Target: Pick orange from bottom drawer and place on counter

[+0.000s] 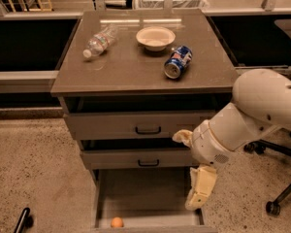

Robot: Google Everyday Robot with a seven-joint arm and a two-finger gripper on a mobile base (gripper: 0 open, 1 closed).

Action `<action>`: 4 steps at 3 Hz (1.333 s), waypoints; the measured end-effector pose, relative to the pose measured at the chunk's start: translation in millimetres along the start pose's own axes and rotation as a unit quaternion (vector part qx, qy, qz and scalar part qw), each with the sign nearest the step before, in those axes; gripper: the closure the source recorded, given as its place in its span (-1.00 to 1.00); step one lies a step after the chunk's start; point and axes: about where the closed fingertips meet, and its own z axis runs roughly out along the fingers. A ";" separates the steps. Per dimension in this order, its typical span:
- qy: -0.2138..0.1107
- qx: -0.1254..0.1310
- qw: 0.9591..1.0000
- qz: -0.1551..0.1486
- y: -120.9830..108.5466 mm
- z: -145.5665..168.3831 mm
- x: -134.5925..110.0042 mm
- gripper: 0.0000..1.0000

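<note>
The orange lies on the floor of the open bottom drawer, near its front edge and left of centre. My gripper hangs from the white arm over the drawer's right side wall, above and well to the right of the orange, with nothing seen in it. The counter is the grey-brown top of the cabinet, above the two closed drawer fronts.
On the counter lie a clear plastic bottle, a cream bowl and a blue soda can on its side. An office chair base stands on the floor at right. A black object is at the lower left.
</note>
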 end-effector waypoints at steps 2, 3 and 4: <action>-0.130 -0.018 0.989 -0.068 -42.4 120.1 -12.4 -1.00; -0.200 0.032 0.976 -0.076 -79.1 168.3 4.1 -1.00; -0.279 0.081 0.952 -0.098 -117.2 178.4 18.0 -1.00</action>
